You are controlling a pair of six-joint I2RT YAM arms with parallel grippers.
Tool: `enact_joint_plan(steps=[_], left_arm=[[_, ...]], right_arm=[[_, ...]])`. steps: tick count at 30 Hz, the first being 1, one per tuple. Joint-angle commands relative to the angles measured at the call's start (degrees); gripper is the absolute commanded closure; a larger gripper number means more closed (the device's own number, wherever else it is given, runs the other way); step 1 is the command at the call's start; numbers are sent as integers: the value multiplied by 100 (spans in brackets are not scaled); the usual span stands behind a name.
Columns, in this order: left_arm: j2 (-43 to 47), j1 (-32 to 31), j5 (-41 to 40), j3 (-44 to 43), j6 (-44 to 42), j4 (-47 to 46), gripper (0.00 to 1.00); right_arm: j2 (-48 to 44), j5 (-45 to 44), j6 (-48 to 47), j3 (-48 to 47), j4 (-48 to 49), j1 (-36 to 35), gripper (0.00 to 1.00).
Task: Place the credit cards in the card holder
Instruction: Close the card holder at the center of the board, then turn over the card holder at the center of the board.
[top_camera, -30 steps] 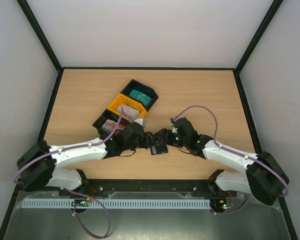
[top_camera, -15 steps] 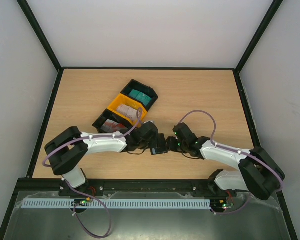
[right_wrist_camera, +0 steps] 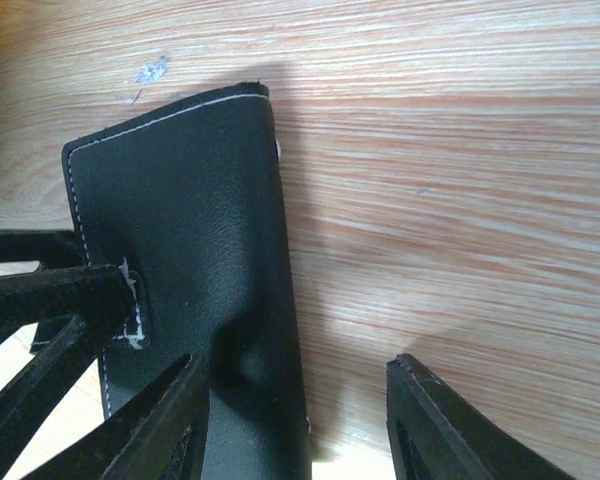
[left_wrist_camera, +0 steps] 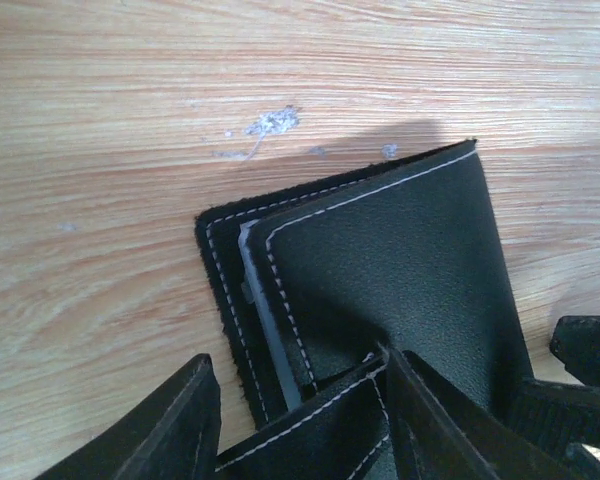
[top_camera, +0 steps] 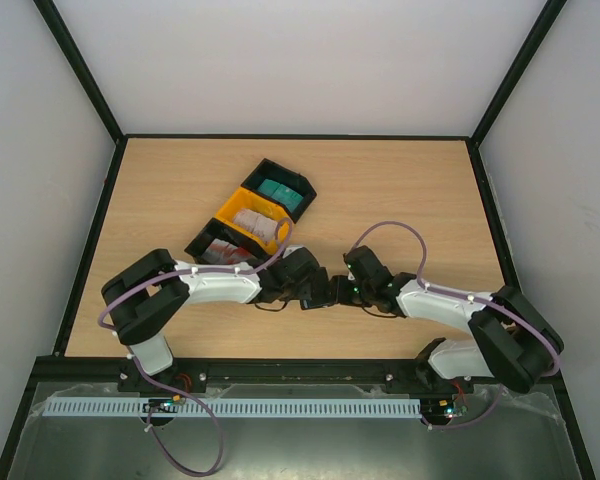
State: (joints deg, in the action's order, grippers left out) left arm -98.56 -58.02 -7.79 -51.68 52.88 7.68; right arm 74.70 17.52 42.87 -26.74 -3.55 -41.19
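1. The card holder lies flat on the desk, near its front edge at about 6 o'clock from the desk's centre, between the two arms.
2. It is a black rectangular folding wallet of matte, finely grained, leather-like material with white stitching along its edges and rounded corners.
3. In the left wrist view its layered pocket faces overlap, and a thin grey card edge shows in the pocket mouth.
4. The left gripper has its jaws standing apart. A stitched flap of the holder lies between them, but nothing is clamped.
5. The right gripper is also spread. One finger is over the holder's black face and the other is over bare wood, with the holder's long edge between them.
6. The desk is pale wood-grain laminate with a few white scuffs.
7. At 11 o'clock from the holder stand three plastic bins in a diagonal row:
   - the far black bin with teal cards;
   - the yellow bin with grey-white cards;
   - the near black bin with red-and-white cards.
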Motion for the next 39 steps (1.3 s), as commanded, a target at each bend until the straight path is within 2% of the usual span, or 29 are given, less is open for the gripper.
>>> enact_joint_plan(steps=[1,6,10,19,24,35,39], left_arm=[[-132,-25,-196,65,-133,418,57],[-196,-17,-207,243,-173,468,75],[-213,7,-194,458,-160,427,81],[-148,71,32,1055,-28,61,83],[-172,85,175,1289,51,-123,82],[-159,102,286,1469,148,-304,83],[-127,109,312,1485,140,-327,83]], right_arm=[[17,433,116,162,255,81,51],[65,699,424,379,818,100,51],[246,879,574,543,1198,103,51],[987,1893,1100,1081,3199,113,55],[1082,2083,1418,1164,4056,112,58],[1319,1729,1627,969,4423,114,78],[1199,1578,1609,961,4239,111,90]])
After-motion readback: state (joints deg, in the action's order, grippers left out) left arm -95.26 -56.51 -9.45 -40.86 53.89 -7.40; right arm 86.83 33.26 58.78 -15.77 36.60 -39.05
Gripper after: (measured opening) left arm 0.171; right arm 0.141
